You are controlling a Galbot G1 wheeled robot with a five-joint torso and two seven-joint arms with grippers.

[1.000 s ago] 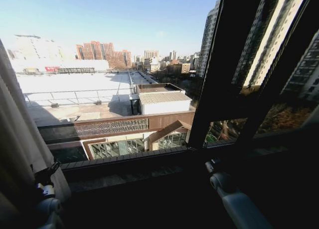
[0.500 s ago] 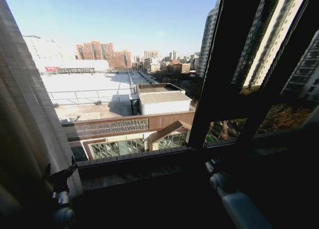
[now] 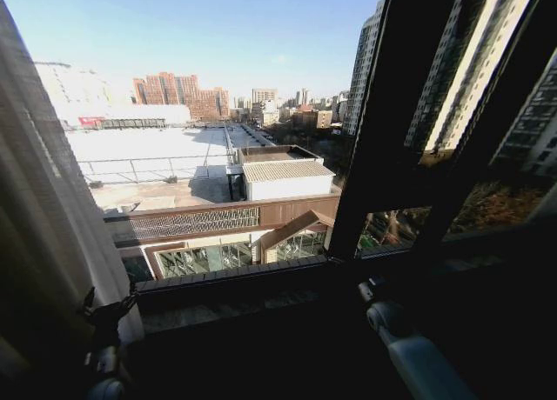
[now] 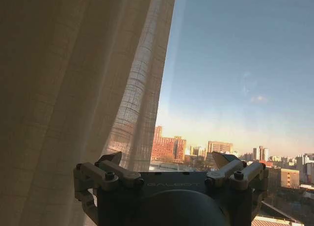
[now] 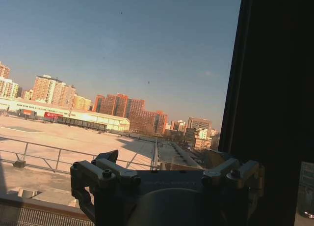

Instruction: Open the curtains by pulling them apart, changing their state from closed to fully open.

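Observation:
One sheer cream curtain (image 3: 43, 243) hangs bunched along the left side of the window, its pleated edge reaching down to my left gripper (image 3: 109, 306). In the left wrist view the curtain (image 4: 73, 88) hangs just beyond the gripper (image 4: 168, 159), on the side of one fingertip. That gripper is open with nothing between its fingers. My right gripper (image 3: 370, 289) sits low on the right by the dark frame. In its wrist view the right gripper (image 5: 163, 156) is open and faces bare glass.
A wide dark window frame bar (image 3: 392, 130) slants up on the right, seen close in the right wrist view as the frame (image 5: 274, 88). The dark sill (image 3: 226, 287) runs across below the glass. City roofs and sky show through the uncovered pane.
The curtain's edge has swung back to the right across part of the pane. My left gripper has moved right along with it. The right arm is unchanged.

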